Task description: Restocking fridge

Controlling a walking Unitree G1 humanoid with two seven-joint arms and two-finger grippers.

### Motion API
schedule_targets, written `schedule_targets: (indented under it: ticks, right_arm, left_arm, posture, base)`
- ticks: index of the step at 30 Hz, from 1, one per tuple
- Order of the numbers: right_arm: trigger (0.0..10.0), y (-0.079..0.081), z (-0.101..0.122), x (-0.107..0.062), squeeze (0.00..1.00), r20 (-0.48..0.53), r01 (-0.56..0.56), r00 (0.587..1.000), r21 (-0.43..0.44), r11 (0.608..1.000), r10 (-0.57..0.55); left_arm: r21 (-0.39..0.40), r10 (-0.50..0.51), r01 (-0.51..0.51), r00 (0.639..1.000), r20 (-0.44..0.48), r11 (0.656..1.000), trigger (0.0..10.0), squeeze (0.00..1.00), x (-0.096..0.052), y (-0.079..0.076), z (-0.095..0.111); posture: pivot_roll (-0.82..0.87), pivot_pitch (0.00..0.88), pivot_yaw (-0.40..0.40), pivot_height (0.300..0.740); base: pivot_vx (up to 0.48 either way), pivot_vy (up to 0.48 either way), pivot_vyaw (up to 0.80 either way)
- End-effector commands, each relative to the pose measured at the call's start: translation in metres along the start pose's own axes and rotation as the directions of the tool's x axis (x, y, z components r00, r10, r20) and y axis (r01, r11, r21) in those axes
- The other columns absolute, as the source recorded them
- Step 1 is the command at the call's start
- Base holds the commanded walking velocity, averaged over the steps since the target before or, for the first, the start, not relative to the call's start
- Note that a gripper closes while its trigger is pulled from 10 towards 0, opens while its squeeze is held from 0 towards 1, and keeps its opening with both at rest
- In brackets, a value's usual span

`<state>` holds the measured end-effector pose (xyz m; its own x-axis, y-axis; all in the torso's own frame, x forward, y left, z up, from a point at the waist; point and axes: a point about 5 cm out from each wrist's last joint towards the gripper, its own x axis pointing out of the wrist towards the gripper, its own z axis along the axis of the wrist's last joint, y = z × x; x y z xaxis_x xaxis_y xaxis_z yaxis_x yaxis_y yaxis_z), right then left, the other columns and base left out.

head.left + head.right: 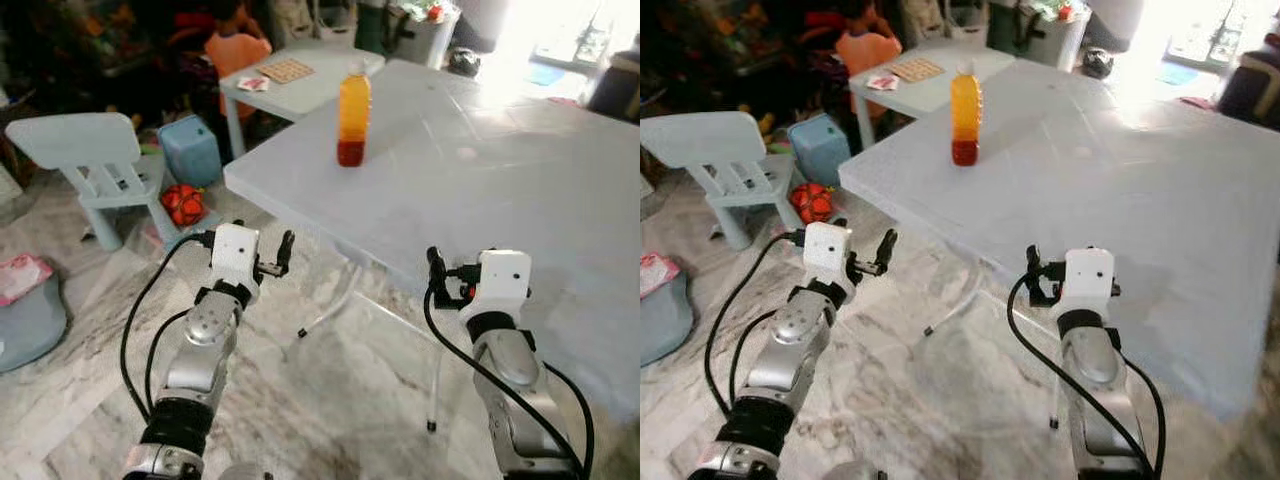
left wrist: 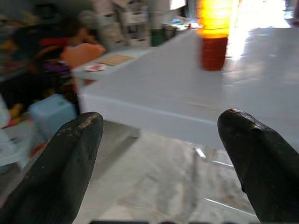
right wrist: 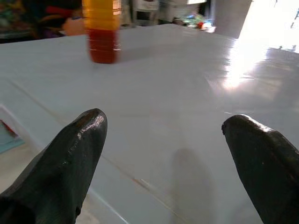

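While a pale marble floor (image 1: 330,400) spreads across the lower half of the head camera frame, a large white folding table (image 1: 480,170) fills the centre and right, its near corner pointing toward the lower left. Behind it, at the upper centre, stands a smaller white table (image 1: 300,85) with a tan patterned board (image 1: 287,70) on top. A pale blue child's chair (image 1: 90,160) sits at the left edge, with a blue box (image 1: 190,150) and a red ball (image 1: 182,203) just beside it. Two silver arms rise from the bottom of the frame. The left gripper (image 1: 282,252) hangs over the floor, just short of the table's near corner, fingers spread apart. The right gripper (image 1: 436,272) is held at the table's front edge, fingers also apart and empty. A juice bottle (image 1: 353,112), orange above and dark red at the base, stands upright near the table's far left corner, well apart from both grippers.
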<state>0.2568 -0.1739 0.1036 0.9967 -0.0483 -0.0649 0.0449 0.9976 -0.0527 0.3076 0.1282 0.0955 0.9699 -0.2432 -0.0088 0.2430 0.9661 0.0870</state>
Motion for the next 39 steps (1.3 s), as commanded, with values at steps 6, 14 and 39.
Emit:
schedule_targets:
  ticks: [6, 14, 39]
  right_arm:
    - [10.0, 0.006, 0.004, 0.002, 0.0, 0.019, -0.022, 1.0, 0.003, 1.0, 0.022]
    - [10.0, 0.005, 0.005, 0.001, 0.0, 0.02, -0.019, 1.0, 0.0, 1.0, 0.019]
    - [10.0, 0.008, 0.032, 0.013, 0.0, 0.174, -0.072, 0.981, -0.076, 0.995, 0.084]
  left_arm:
    - [-0.004, 0.046, -0.046, 0.999, 0.016, 0.999, 10.0, 0.0, -0.001, 0.006, 0.002]
    - [0.002, 0.087, -0.087, 0.996, 0.002, 0.996, 10.0, 0.0, -0.001, 0.007, 0.0]
    - [-0.03, 0.104, -0.102, 0.992, 0.074, 0.994, 10.0, 0.0, 0.002, 0.012, 0.009]
  posture:
    - [0.03, 0.033, -0.011, 0.74]
    - [0.02, 0.034, -0.012, 0.74]
    - [0.0, 0.038, -0.006, 0.74]
  base:
    - [0.168, 0.172, 0.0]
    - [0.0, 0.0, 0.0]
    - [0.053, 0.09, 0.0]
